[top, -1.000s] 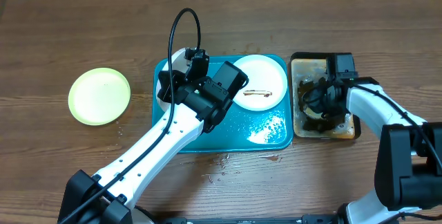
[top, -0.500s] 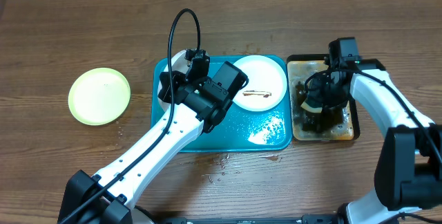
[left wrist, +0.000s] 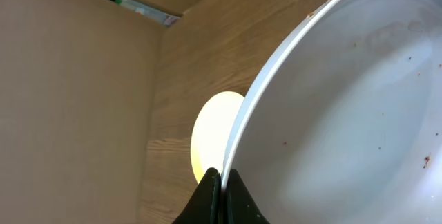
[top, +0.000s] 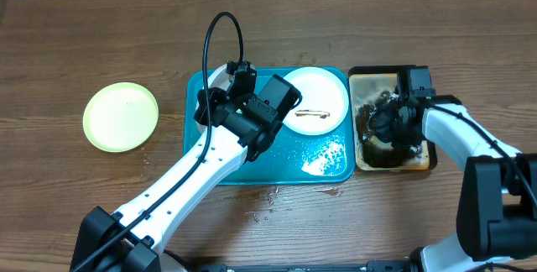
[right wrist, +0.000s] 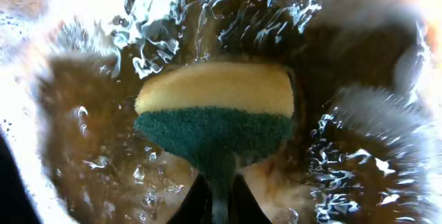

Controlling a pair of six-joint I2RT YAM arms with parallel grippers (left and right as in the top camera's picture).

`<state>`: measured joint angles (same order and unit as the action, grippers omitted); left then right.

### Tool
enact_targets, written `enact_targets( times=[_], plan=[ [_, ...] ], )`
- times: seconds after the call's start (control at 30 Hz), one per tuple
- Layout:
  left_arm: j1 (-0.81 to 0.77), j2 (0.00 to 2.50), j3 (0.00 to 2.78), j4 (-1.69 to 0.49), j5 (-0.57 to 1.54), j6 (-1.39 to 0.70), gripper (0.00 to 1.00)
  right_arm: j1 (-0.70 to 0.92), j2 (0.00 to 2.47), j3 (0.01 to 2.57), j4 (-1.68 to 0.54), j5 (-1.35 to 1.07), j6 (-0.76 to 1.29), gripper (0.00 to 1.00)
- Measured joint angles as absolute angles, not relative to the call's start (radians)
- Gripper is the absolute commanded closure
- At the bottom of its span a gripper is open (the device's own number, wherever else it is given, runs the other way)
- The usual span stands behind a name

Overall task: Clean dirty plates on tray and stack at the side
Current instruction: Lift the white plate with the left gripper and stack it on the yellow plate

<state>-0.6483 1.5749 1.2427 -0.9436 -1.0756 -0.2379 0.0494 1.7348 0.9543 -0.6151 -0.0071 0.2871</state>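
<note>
- Plates: one white plate [left wrist: 345, 113] is pinched by its rim in the left jaws at the left end of the tray [top: 281, 167]. Only small specks show on it.
- A second white plate [top: 315, 96], smeared brown, lies flat on the tray between the two arms, apart from both jaws.
- The green plate [top: 121, 117] sits on the desk [top: 67, 37], well to the left.
- The right jaws clamp a sponge [right wrist: 215, 103] in the brown water of the black tray [top: 369, 72].
- Likely step: wetting the sponge. Next the left arm must carry the held plate to the green plate and let go.

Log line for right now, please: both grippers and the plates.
left gripper: shut on white plate rim | right gripper: shut on sponge in black tray | smeared plate on teal tray | yellow-green plate on table
</note>
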Motion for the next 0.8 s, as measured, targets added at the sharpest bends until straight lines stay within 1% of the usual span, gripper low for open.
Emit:
enact_targets(
  times=[0.13,0.23,0.4,0.5,0.7,0.8],
  plan=[
    [-0.648,1.575,1.243,-0.944,-1.073,-0.238,0.96,0.05,1.731,0.952,-0.623,-0.004,0.287,0.96],
    [-0.633,1.575,1.243,-0.943,-1.072,-0.238,0.96,0.049,1.731,0.982,-0.685,0.0,0.287,0.96],
    [-0.546,1.57,1.243,-0.944,-0.997,-0.238,0.96,0.049,1.728,1.049,-0.805,0.005,0.287,0.96],
    [-0.445,1.542,1.243,-0.947,-0.868,-0.238,0.96,0.05,1.686,1.095,-0.831,0.004,0.287,0.96],
    [-0.13,1.469,1.247,-0.942,-0.537,-0.241,0.96,0.049,1.529,1.135,-0.84,0.003,0.284,0.96],
    [0.013,1.468,1.25,-0.94,-0.428,-0.241,0.96,0.049,1.498,1.136,-0.874,0.003,0.276,0.96]
  ],
)
